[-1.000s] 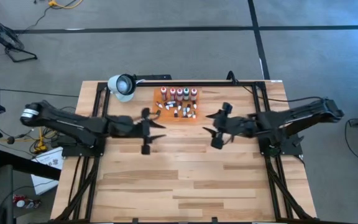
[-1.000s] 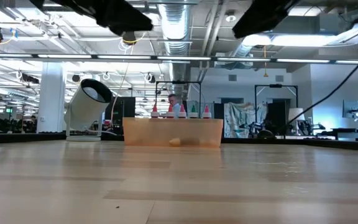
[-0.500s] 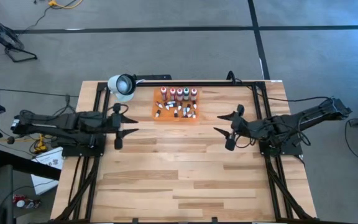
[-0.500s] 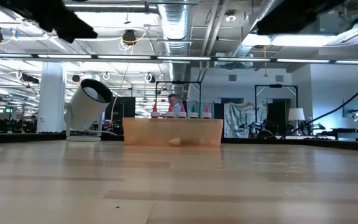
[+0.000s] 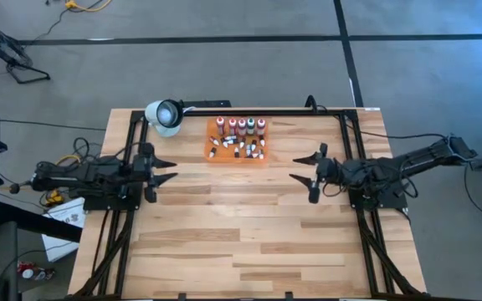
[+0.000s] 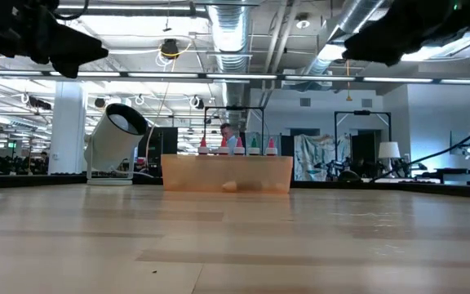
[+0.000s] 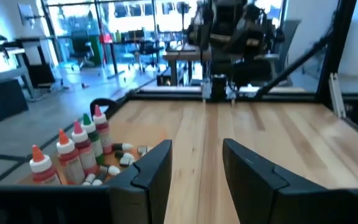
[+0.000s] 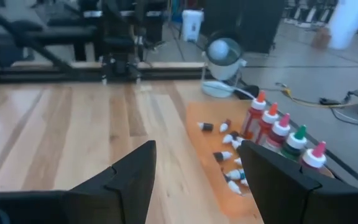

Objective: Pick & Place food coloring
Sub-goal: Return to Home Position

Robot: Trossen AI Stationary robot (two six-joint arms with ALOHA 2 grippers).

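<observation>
Left pincer (image 5: 167,169) – raised above the left side of the tabletop (image 5: 241,226), fingers spread, nothing between them; it points across at the right pincer.

Right pincer (image 5: 294,168) – raised above the right side, fingers likewise spread and empty, facing the left one, well apart from it.

Tray (image 5: 237,160) – deep, orange, on the tabletop farther out than both pincers, opposite the gap between them and touching neither.

Larger bottles (image 5: 241,126) – food coloring with red, orange and green contents and white caps, upright in a row along the tray side farthest from the pincers.

Small vials (image 5: 243,149) – white-and-dark food coloring, lying scattered in the tray on the side nearer the pincers.

Lamp (image 5: 164,115) – white, round-headed, beside the tray, farther out than the left pincer.
</observation>
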